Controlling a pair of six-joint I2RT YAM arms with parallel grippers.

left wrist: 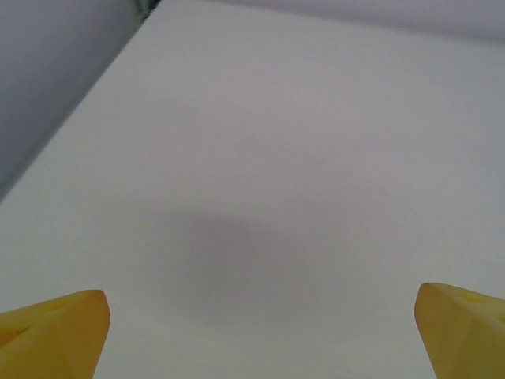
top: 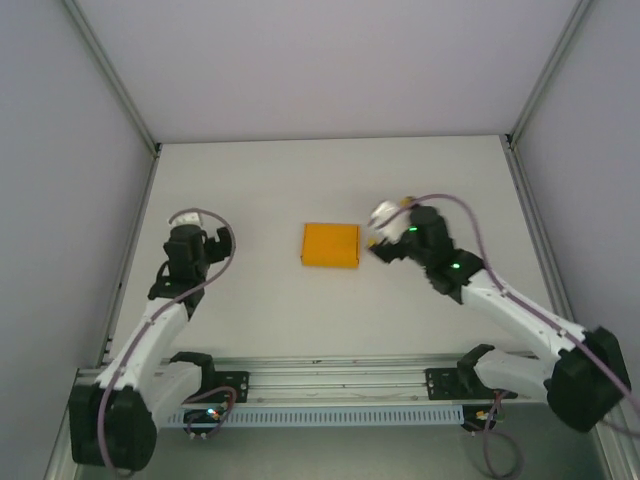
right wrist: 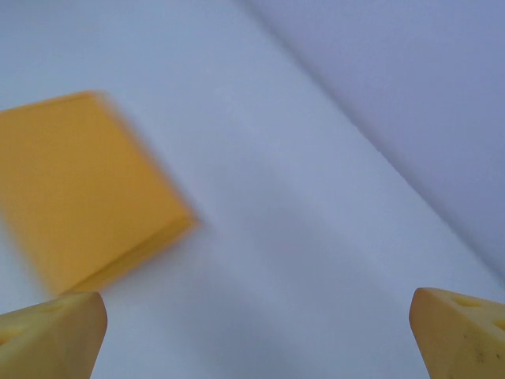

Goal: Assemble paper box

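Observation:
The paper box (top: 331, 245) is a small, compact orange rectangle lying flat in the middle of the table. In the right wrist view the paper box (right wrist: 83, 189) lies blurred at the left, ahead of the left fingertip. My right gripper (top: 378, 243) hovers just right of the box, open, with nothing between its yellow fingertips (right wrist: 51, 335). My left gripper (top: 197, 232) is well to the left of the box, open, with only bare table between its fingertips (left wrist: 55, 332).
Grey walls with metal corner posts (top: 515, 140) enclose the white table (top: 330, 180) on three sides. A metal rail (top: 330, 378) runs along the near edge between the arm bases.

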